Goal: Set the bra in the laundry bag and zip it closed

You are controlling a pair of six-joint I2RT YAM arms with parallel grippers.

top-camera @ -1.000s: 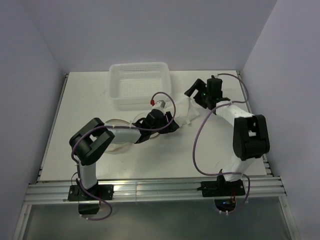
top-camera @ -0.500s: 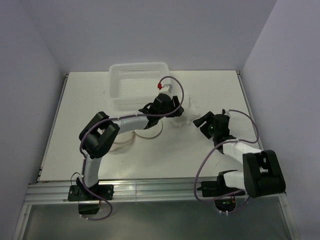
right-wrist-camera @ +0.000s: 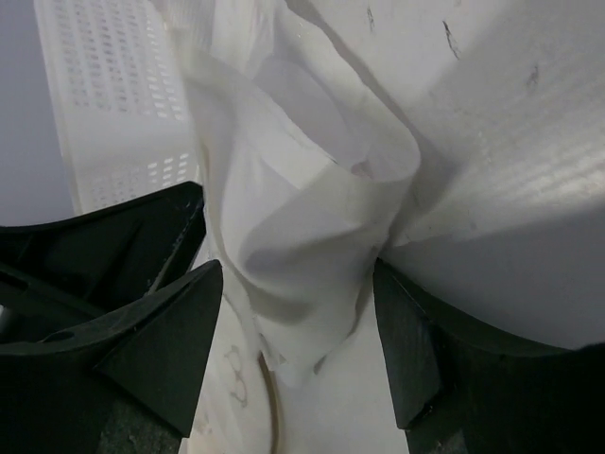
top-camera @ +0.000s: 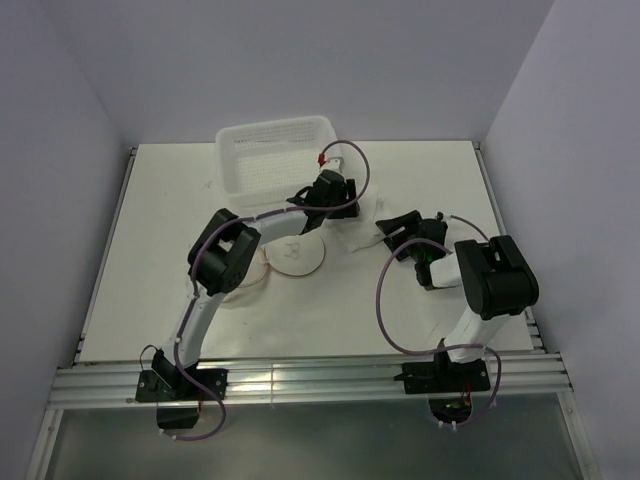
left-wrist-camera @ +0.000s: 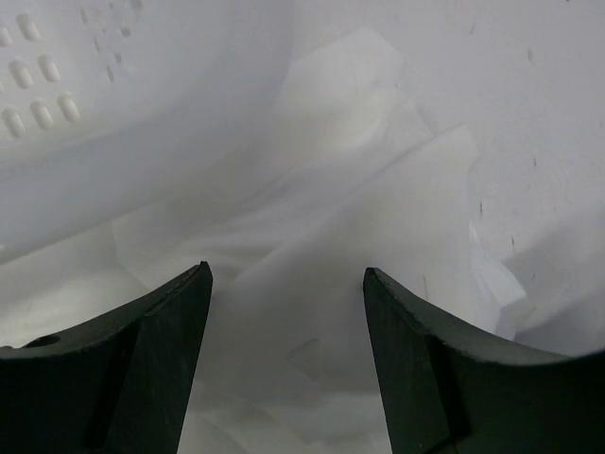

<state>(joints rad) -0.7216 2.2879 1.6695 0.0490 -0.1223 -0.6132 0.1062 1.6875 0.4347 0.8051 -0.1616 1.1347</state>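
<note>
The white bra (top-camera: pixel 358 238) lies crumpled on the table, right of the basket's near corner. My left gripper (top-camera: pixel 335 208) hangs open just over its left end; in the left wrist view the folded fabric (left-wrist-camera: pixel 340 246) fills the gap between the dark fingers (left-wrist-camera: pixel 151 359). My right gripper (top-camera: pixel 388 236) comes in from the right, open, its jaws either side of a raised fold of the bra (right-wrist-camera: pixel 302 218). The round beige laundry bag (top-camera: pixel 296 256) lies flat beside the bra, and its rim (right-wrist-camera: pixel 271 407) shows in the right wrist view.
A white perforated basket (top-camera: pixel 270 165) stands at the back of the table, close to the left gripper, and shows in both wrist views (left-wrist-camera: pixel 57 85) (right-wrist-camera: pixel 113 85). Purple cables loop over both arms. Walls close in the table on three sides.
The left arm reached farther toward the basket and its jaws widened. The right arm swung from the back right down to the table and closed in on the bra from the right.
</note>
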